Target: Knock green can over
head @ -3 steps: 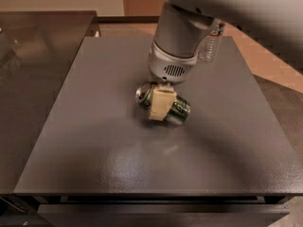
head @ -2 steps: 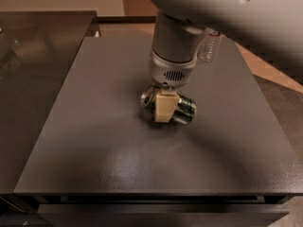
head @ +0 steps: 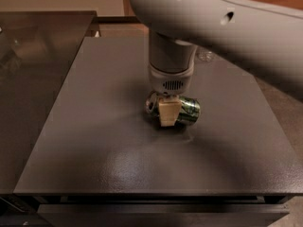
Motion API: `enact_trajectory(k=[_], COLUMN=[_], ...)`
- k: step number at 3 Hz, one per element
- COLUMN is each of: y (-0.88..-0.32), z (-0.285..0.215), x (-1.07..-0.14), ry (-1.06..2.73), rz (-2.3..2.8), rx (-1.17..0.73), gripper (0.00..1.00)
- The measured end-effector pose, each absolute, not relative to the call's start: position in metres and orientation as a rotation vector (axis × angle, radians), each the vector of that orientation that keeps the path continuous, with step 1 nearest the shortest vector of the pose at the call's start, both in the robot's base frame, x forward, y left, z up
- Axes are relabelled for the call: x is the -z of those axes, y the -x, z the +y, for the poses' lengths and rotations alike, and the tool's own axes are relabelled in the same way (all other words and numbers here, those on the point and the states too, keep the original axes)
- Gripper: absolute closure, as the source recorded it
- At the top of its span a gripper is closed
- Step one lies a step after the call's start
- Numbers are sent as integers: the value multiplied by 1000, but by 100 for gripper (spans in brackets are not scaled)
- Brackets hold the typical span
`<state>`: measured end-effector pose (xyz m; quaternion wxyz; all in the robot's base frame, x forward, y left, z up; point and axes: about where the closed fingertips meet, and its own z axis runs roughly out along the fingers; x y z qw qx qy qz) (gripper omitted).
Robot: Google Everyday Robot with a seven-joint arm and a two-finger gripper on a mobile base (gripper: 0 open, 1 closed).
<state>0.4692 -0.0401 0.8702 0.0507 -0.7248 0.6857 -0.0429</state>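
Camera view. Shows green can (head: 190,110) lying on side at centre of table (head: 94,126), silver top pointing left; reads as knock done. Finds gripper (head: 169,113) low, directly over can. Cannot tell whether open or closed.

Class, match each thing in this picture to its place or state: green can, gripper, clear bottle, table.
Things:
1. green can
2. gripper
3. clear bottle
4. table

Places or states:
A. at the far side, mostly hidden behind the arm
B. lying on its side
C. dark grey, bearing the can
D. low over the table, right up against the can

Pairs: 1-B, 2-D, 3-A, 4-C
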Motion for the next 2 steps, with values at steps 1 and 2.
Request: enact_trajectory(k=[1,2], y=[-469,-469], z=[-40,-40], x=[-871,-872], ry=[2202,2202], rz=[2084,2084], rx=[135,135], gripper=[0,0])
